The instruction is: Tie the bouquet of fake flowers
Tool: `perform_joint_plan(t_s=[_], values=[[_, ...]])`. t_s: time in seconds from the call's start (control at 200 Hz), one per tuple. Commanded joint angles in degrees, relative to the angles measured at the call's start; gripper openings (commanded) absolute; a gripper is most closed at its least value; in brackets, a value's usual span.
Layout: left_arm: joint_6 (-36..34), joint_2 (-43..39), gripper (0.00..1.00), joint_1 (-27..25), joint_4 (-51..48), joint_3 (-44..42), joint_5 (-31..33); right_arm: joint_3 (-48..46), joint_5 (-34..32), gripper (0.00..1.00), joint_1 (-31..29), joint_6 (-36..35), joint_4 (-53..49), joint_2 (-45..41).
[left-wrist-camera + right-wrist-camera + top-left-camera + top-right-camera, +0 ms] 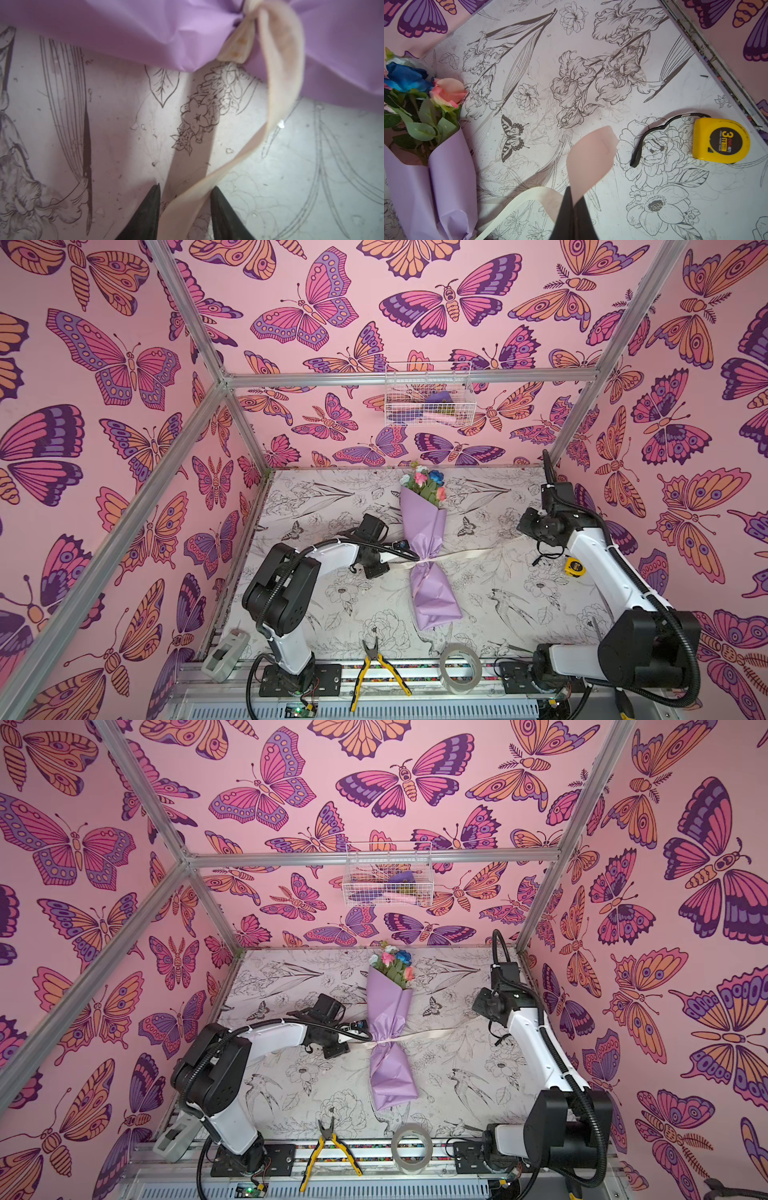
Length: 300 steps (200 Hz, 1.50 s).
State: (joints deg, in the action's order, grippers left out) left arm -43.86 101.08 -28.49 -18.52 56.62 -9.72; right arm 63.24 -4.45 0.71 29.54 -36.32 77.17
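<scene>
The bouquet [424, 531] [388, 1011] lies along the middle of the table, lilac paper pinched at its waist by a cream ribbon [453, 556]. The fake flowers [426, 483] [409, 79] poke out at the far, wide end. In the left wrist view the ribbon [280, 72] is knotted against the paper [145, 31], and one tail runs down between the fingers of my left gripper [186, 187], whose jaws stand apart around it. My right gripper [574, 199] is shut on the other ribbon tail [591, 158], held out to the right of the bouquet.
A yellow tape measure [720, 141] [574, 565] lies by the right arm. Pliers [376, 664], a roll of clear tape [460, 668] and a grey device [224, 655] sit along the front rail. A wire basket [428, 396] hangs on the back wall.
</scene>
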Motion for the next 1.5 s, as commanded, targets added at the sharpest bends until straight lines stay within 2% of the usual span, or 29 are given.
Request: perform_joint_plan(t_s=[0.0, 0.11, 0.28, 0.441, 0.526, 0.696, 0.926, 1.111, 1.237, 1.497], values=[[-0.8, 3.7, 0.41, 0.5, -4.7, -0.2, 7.2, 0.6, -0.9, 0.00, -0.3, -1.2, -1.5, -1.0], [-1.6, 4.6, 0.38, 0.9, -5.2, 0.6, 7.8, 0.7, -1.3, 0.00, -0.3, -1.3, -1.9, -1.3], [-1.3, 4.3, 0.17, 0.9, -7.4, 1.7, 6.1, 0.7, -2.4, 0.00, -0.3, -1.5, -2.1, -1.7], [-1.0, 2.5, 0.16, 1.1, -8.7, 1.1, 9.4, 1.0, -3.4, 0.00, -0.3, -1.8, -2.1, -2.1], [-0.3, -0.2, 0.00, 1.1, -8.9, 1.4, 7.4, 1.2, -3.8, 0.00, -0.2, -1.9, -2.1, -2.6], [1.4, -5.9, 0.00, -1.1, -5.8, 1.9, 3.1, 2.5, 0.6, 0.00, -0.3, -4.0, -2.1, -4.0], [3.2, -13.1, 0.00, -8.3, 10.0, -2.8, 4.3, 6.5, 9.4, 0.00, -1.1, -6.3, -2.1, -7.5], [5.7, -15.0, 0.00, -13.9, 19.3, -3.8, 5.8, 13.9, 10.9, 0.00, -9.1, -8.3, -3.1, -5.9], [3.4, -14.4, 0.00, -17.4, 24.9, -5.1, 7.8, 20.0, 11.3, 0.00, -16.0, -8.7, -3.0, -1.7], [-2.0, -11.7, 0.00, -21.6, 33.1, -7.7, 10.5, 32.0, 14.4, 0.00, -28.9, -8.7, -1.0, 9.3]])
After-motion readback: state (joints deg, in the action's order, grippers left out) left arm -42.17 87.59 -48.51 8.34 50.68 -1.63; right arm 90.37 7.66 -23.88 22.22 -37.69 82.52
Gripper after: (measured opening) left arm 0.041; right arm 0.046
